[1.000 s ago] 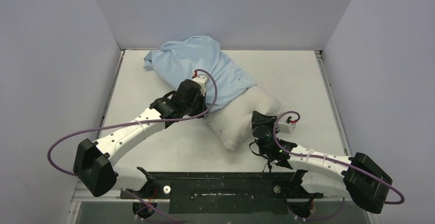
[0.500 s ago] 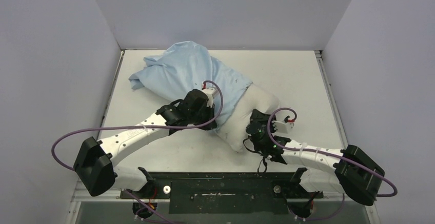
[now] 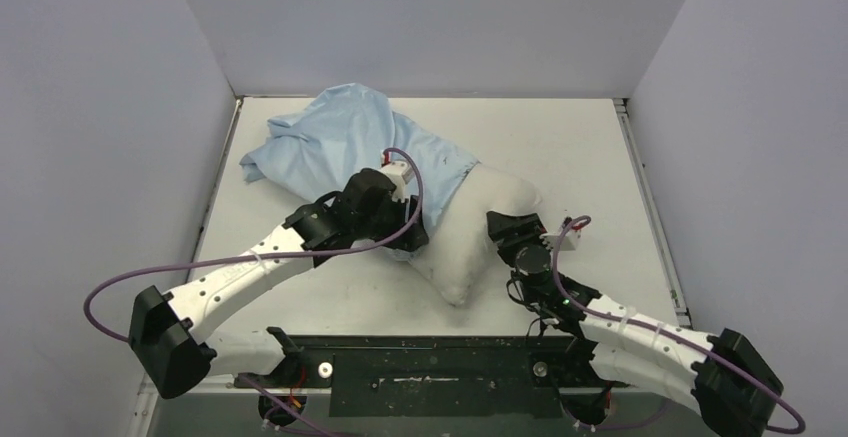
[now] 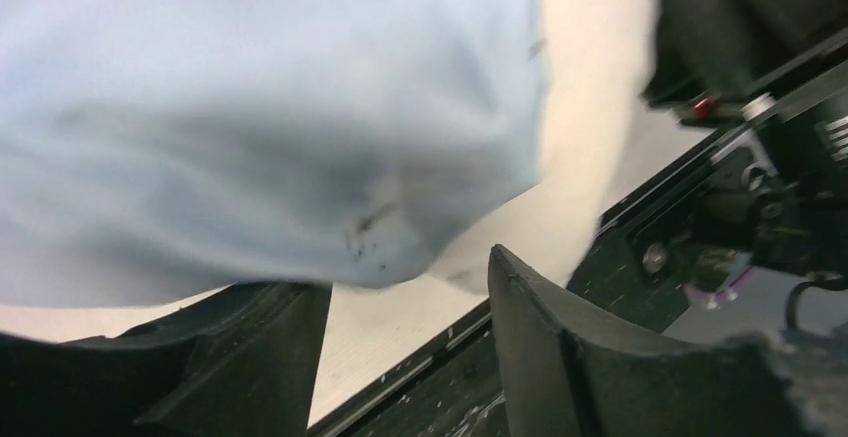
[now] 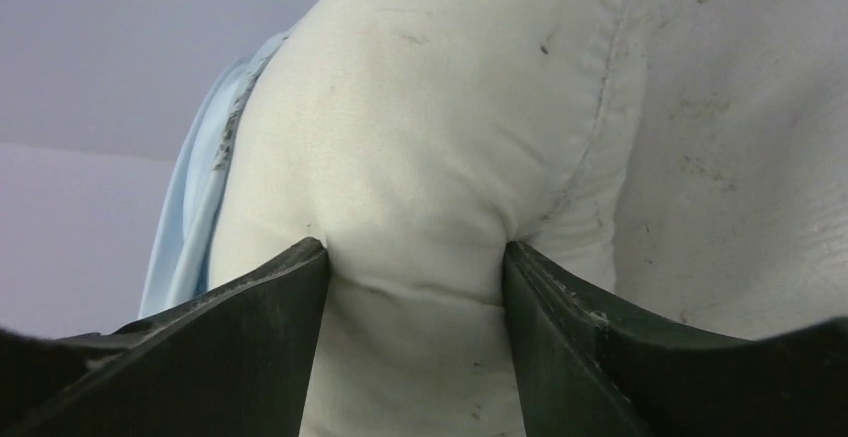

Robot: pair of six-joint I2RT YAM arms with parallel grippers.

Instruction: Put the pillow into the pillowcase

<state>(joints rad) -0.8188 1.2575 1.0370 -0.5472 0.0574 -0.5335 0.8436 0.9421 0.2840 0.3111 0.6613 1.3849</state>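
White table [image 3: 560,147]; plain grey walls [image 3: 430,17] enclosing

White arms [image 3: 250,267], black joints, purple cables [image 3: 110,292].

The pillow [image 5: 420,157] is matt off-white woven cloth, faintly speckled, with a stitched seam. The pillowcase [image 3: 340,142] is thin, soft, wrinkled light-blue fabric. The table [image 3: 570,147] looks smooth, matt white. The gripper fingers [image 5: 250,347] are dark, smooth plastic.
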